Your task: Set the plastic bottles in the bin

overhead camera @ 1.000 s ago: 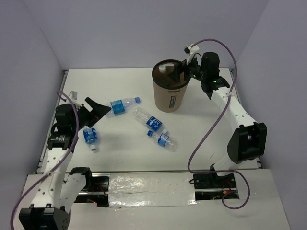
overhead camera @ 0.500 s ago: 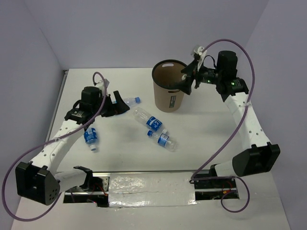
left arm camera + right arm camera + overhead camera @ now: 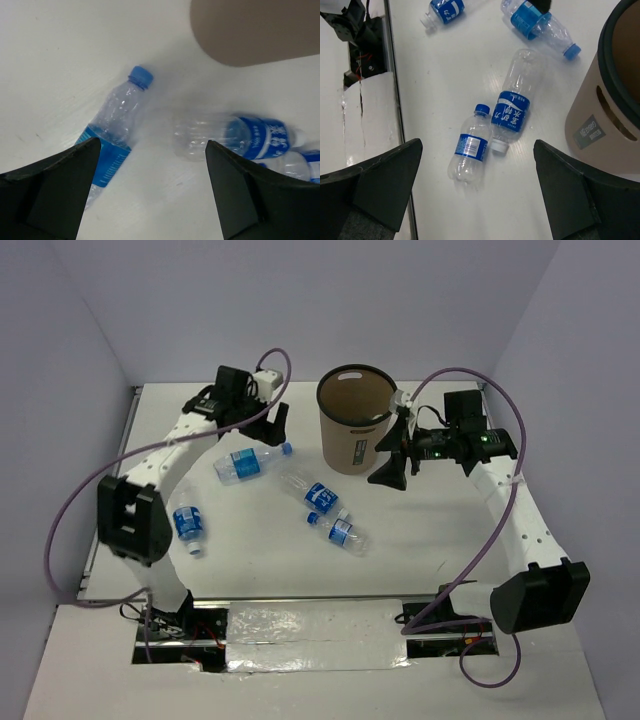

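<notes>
Several plastic bottles lie flat on the white table. One with a blue cap (image 3: 245, 462) (image 3: 117, 132) is below my left gripper (image 3: 272, 427) (image 3: 152, 195), which hangs open above it with nothing between its fingers. A white-capped bottle (image 3: 312, 491) (image 3: 514, 111) and a small blue-capped bottle (image 3: 341, 532) (image 3: 470, 150) lie together mid-table. Another bottle (image 3: 188, 524) (image 3: 445, 10) lies at the left. The brown bin (image 3: 354, 425) (image 3: 602, 105) stands upright at the back. My right gripper (image 3: 392, 452) (image 3: 480, 192) is open and holds nothing, just right of the bin.
The table's near edge has a foil-covered strip (image 3: 310, 625) between the two arm bases. Grey walls close in the left, back and right sides. Purple cables (image 3: 470, 550) loop off both arms.
My left arm swung from the table's left side back and slightly down to above the blue-capped bottle. My right gripper left the bin's rim and moved to beside the bin.
</notes>
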`<control>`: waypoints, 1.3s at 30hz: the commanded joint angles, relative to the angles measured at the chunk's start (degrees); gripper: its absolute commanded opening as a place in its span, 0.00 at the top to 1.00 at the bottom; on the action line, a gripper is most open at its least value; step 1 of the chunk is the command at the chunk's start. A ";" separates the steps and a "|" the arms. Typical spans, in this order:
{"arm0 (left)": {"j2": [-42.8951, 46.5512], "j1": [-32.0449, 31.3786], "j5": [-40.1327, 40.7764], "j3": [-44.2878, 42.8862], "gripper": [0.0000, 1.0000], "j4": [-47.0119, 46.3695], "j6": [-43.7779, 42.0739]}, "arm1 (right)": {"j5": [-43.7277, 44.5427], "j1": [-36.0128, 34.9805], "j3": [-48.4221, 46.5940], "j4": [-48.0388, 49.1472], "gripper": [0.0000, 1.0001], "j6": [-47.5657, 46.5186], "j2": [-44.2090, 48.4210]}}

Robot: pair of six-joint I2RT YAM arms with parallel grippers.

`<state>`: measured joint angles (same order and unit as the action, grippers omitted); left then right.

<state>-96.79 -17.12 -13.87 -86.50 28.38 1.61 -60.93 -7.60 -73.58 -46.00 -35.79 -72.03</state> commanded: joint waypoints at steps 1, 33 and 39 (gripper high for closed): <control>-9.51 -0.45 4.71 -10.75 0.01 11.58 -11.79 | -1.39 0.12 0.89 -0.85 0.00 -1.56 2.24; -28.98 3.41 2.98 -12.56 0.63 11.08 -13.67 | -0.24 0.48 5.64 1.88 0.00 3.45 4.09; -20.31 5.79 -2.12 -6.94 0.86 8.28 -7.24 | 0.11 -0.40 6.61 -2.86 0.00 -2.51 3.92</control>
<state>-122.28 -12.43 -11.22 -96.62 37.39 -10.24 -60.64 -7.51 -67.68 -46.15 -34.22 -69.54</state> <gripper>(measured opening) 0.349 0.994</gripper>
